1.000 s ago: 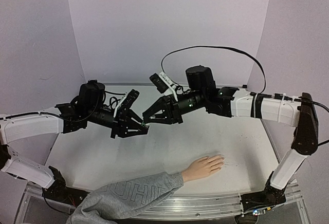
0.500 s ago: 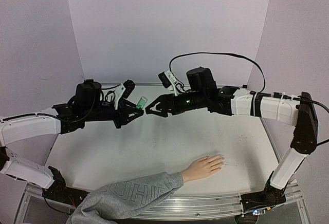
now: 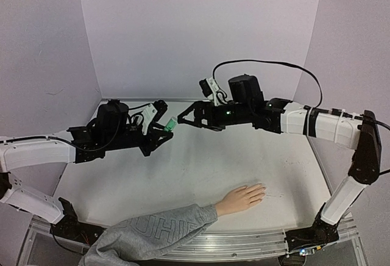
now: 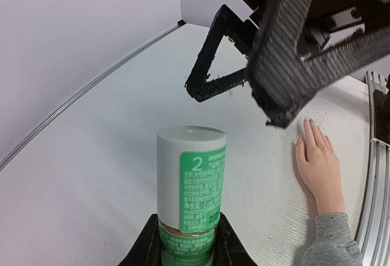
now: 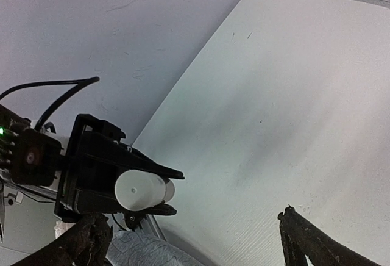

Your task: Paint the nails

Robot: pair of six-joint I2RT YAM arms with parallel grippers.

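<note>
A small white bottle (image 4: 191, 180) with a green label is held up above the table, its white cap pointing towards the right arm. My left gripper (image 4: 186, 237) is shut on its lower part. The bottle (image 3: 171, 122) and left gripper (image 3: 162, 127) hang at centre left. My right gripper (image 3: 190, 115) stands wide open just right of the cap, not touching it; in its wrist view the bottle (image 5: 140, 191) lies off to the left of the gripper (image 5: 192, 232). The mannequin hand (image 3: 242, 197) lies flat, palm down, near the front. Its pale nails (image 4: 311, 121) show at the fingertips.
A grey sweatshirt sleeve (image 3: 152, 232) runs from the hand to the table's front left edge (image 3: 201, 241). Lilac walls close the back and both sides. A black cable (image 3: 268, 64) loops above the right arm.
The right gripper has opened wide and drawn back to the right of the bottle. The left arm still holds the bottle close to where both grippers met.
</note>
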